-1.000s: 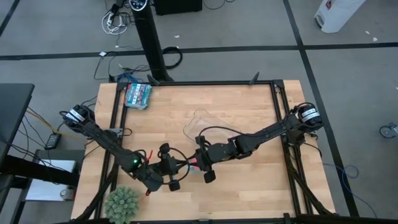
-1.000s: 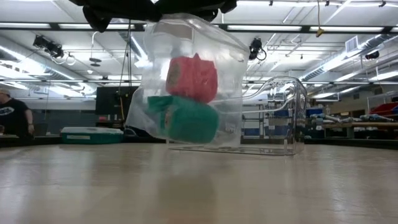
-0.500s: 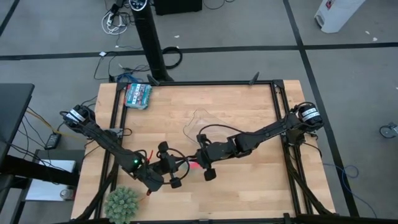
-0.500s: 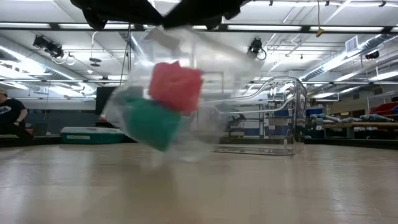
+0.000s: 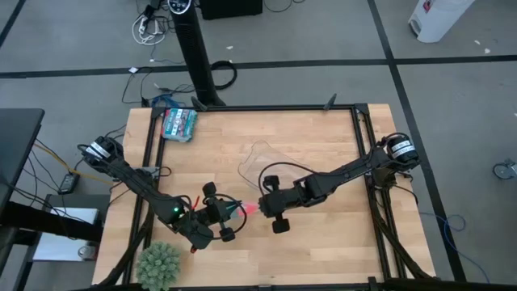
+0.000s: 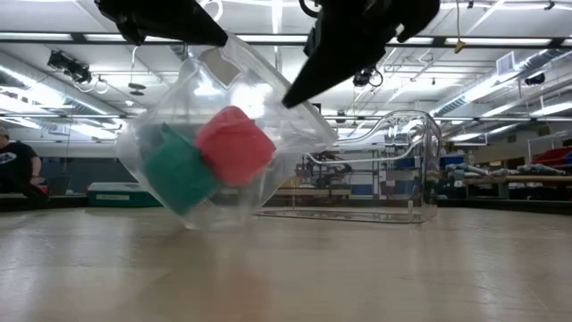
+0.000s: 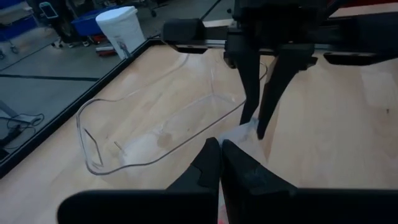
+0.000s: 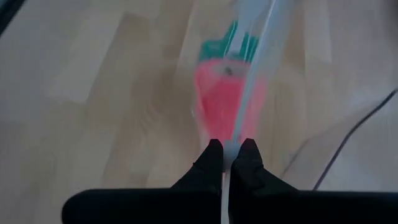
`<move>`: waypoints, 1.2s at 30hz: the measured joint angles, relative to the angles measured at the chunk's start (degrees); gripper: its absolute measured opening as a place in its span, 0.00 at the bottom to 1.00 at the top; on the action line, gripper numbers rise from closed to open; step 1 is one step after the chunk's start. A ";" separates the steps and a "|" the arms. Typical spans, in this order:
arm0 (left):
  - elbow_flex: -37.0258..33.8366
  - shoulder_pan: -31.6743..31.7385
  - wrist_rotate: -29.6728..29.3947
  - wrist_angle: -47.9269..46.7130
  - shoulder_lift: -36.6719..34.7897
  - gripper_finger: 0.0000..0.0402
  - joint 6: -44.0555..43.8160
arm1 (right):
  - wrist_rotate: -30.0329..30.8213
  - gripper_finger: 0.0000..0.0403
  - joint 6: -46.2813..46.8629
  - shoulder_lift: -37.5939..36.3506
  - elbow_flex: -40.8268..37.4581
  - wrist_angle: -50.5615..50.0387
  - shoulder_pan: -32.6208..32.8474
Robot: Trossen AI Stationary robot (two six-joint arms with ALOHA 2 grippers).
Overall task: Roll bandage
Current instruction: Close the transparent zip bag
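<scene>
A clear plastic bag [image 6: 223,143] hangs between my two grippers over the table's near middle. Inside it lie the pink-red bandage roll [image 6: 234,146] and a teal roll [image 6: 179,168], side by side. In the right wrist view the bandage [image 8: 227,99] shows through the plastic with the teal roll [image 8: 231,40] beyond it. My left gripper [image 5: 227,215] is shut on the bag's left end, and my right gripper [image 5: 262,206] is shut on its right end. Whether the bag's lower corner [image 6: 192,222] touches the table I cannot tell. My left gripper pinches the bag's upper edge [image 6: 228,45] between its two fingers, coming from the table's left and slanting slightly down. The bag hangs tilted below it. My own fingers [image 7: 214,165] hide the exact spot. My right gripper pinches the bag's upper edge [image 8: 229,149] at its right end between its two fingers. It comes from the table's right, slanting down. The plastic runs away from the fingers as a thin folded strip, and the bag hangs tilted below with both rolls in it.
A clear plastic tray [image 5: 262,162] lies just beyond the bag toward the far edge. A teal-patterned box [image 5: 179,123] sits at the far left corner and a green spiky plant [image 5: 159,263] at the near left corner. A person [image 6: 13,165] stands beyond the table.
My right gripper has tipped downward and sunk a little. The bag has tilted, its lower part swinging toward the table's left. The bandage roll, which sat on top of the teal roll, now lies beside it on the right.
</scene>
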 joint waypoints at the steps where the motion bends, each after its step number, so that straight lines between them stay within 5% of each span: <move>1: 0.00 0.00 0.02 -0.27 0.00 0.02 -0.14 | 0.00 0.00 0.35 0.00 0.00 -0.79 0.00; 23: 0.02 0.04 1.93 -1.63 -0.07 0.02 -4.33 | -1.97 0.01 3.02 0.00 -0.04 -10.22 0.00; 36: 0.02 0.04 2.91 0.56 -0.11 0.02 -4.59 | -1.97 0.24 1.24 -0.25 -0.07 -5.61 0.51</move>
